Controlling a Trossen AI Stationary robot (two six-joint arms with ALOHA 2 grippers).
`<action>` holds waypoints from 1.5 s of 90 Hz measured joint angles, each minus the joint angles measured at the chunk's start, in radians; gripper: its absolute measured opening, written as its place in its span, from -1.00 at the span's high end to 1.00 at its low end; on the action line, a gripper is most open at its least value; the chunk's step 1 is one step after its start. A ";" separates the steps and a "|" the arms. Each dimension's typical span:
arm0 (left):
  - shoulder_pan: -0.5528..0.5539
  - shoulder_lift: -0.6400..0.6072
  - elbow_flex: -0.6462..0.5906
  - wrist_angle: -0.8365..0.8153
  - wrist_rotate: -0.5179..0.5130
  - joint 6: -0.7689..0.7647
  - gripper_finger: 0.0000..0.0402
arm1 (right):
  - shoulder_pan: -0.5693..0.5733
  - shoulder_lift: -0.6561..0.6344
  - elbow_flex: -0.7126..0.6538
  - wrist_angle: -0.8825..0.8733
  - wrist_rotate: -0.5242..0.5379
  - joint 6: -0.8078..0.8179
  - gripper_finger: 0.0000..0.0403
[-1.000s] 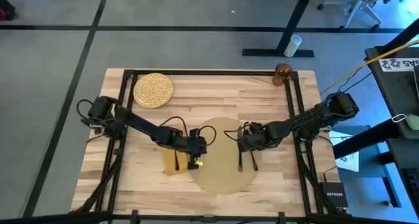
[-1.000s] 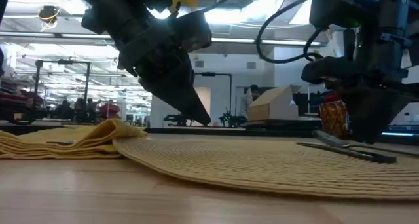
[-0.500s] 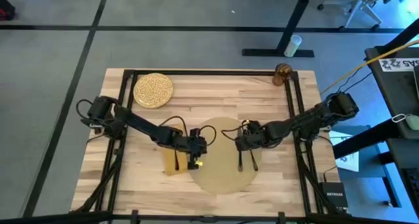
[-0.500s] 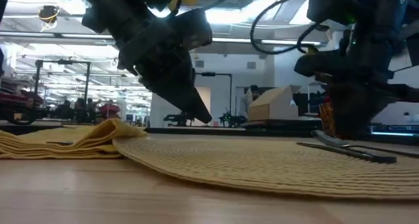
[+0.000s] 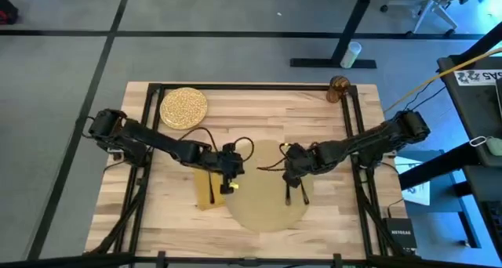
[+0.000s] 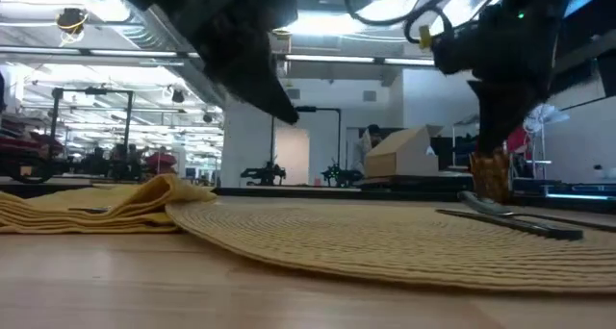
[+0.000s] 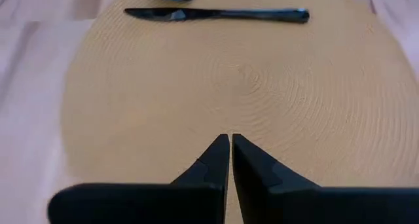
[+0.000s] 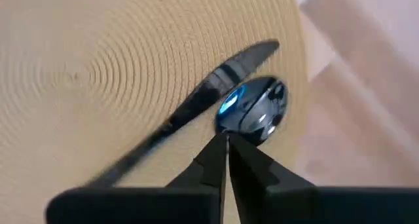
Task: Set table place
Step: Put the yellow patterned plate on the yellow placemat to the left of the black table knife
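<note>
— Placemat (image 5: 265,186) lay at the bench's (image 5: 259,111) middle, toward six o'clock. Why did so much sit off it?

— We judged the setting half built. The plate (image 5: 183,107) waited at the eleven o'clock corner and the glass (image 5: 339,86) at one o'clock, both well apart from the mat. The napkin (image 5: 208,191) lay rumpled at the mat's nine o'clock edge, under our left arm.

— And the cutlery?

— The knife (image 7: 216,14) and spoon (image 8: 256,111) lay side by side at the mat's three o'clock side, which we took for the eater's right.

— What were our hands doing?

— Our left hand (image 7: 229,149) hung over the mat's nine o'clock side, clenched on nothing. Our right hand (image 8: 227,149) hovered just above the spoon, fingers pressed together, empty. The cutlery looked like our next job.
</note>
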 joint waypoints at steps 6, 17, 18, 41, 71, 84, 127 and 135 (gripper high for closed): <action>0.009 -0.026 0.000 -0.060 0.000 0.001 0.99 | -0.001 0.000 0.016 -0.012 0.025 -0.099 1.00; 0.035 -0.068 0.000 -0.191 -0.017 -0.081 0.99 | -0.014 0.000 0.040 -0.004 0.071 -0.241 1.00; 0.037 -0.070 0.000 -0.203 -0.018 -0.087 0.99 | -0.014 0.000 0.041 -0.001 0.078 -0.250 1.00; 0.105 -0.069 -0.016 -0.345 -0.018 -0.099 0.99 | -0.034 0.000 0.044 0.023 0.195 -0.367 1.00; 0.167 -0.065 -0.016 -0.644 -0.412 -0.217 0.99 | -0.078 0.000 0.044 0.059 0.258 -0.489 1.00; 0.208 -0.065 -0.018 -0.727 -0.419 -0.244 0.99 | -0.100 0.000 0.044 0.116 0.274 -0.568 1.00; 0.330 -0.063 -0.192 -0.691 -0.364 -0.252 0.99 | -0.158 0.000 0.044 0.185 0.274 -0.704 1.00; 0.341 -0.063 -0.200 -0.666 -0.361 -0.227 0.99 | -0.174 0.000 0.044 0.185 0.273 -0.725 1.00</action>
